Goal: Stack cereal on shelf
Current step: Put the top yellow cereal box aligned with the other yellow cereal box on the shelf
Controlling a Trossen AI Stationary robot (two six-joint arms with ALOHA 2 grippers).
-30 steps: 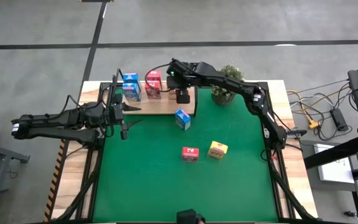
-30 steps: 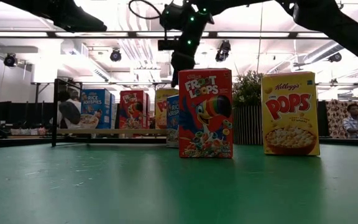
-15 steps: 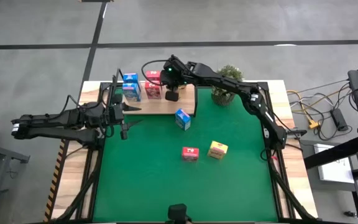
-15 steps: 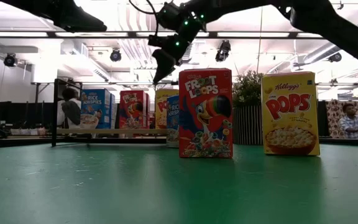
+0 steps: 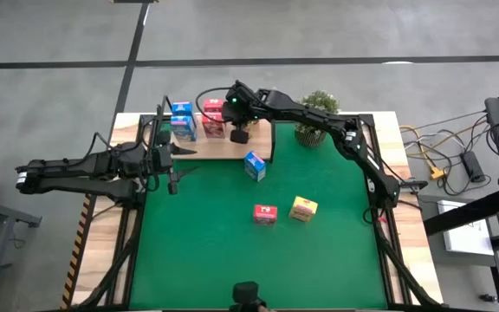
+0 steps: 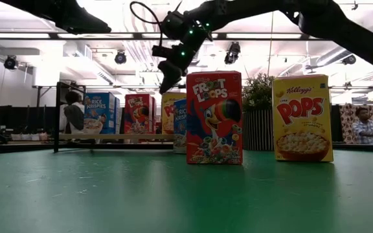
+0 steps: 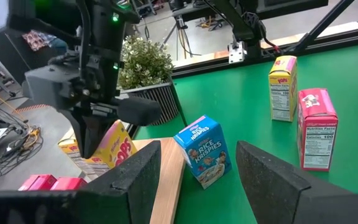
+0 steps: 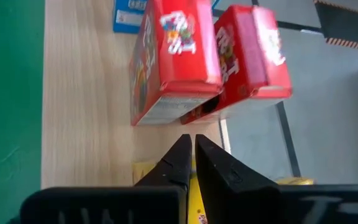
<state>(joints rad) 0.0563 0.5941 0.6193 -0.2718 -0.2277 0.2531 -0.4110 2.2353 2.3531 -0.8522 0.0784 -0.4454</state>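
Judging from how the boxes lay, the job stood a little past halfway. The shelf (image 5: 232, 147) sat at about eleven o'clock on the green mat (image 5: 232, 251), and it already carried blue cereal boxes (image 5: 183, 121) toward its nine o'clock end and two pink-red boxes (image 5: 214, 119) beside them; the wrist views also showed yellow boxes (image 7: 114, 149) standing there, though the arm hid them from above, so the exact count on the plank could not be told. Three boxes remained on the mat: a blue one (image 5: 254, 165) just off the shelf's five o'clock corner, and a pink-red one (image 5: 265, 213) and a yellow one (image 5: 303, 208) near the mat's centre, side by side and well apart from the shelf. The right gripper (image 5: 239, 135) hung over the shelf beside the pink-red pair, its fingers pressed together on nothing. The left gripper (image 5: 173, 165) waited at nine o'clock, off the shelf's end, its jaws spread and empty. Likely next was a reach to the nearest blue box, then the two farther ones.
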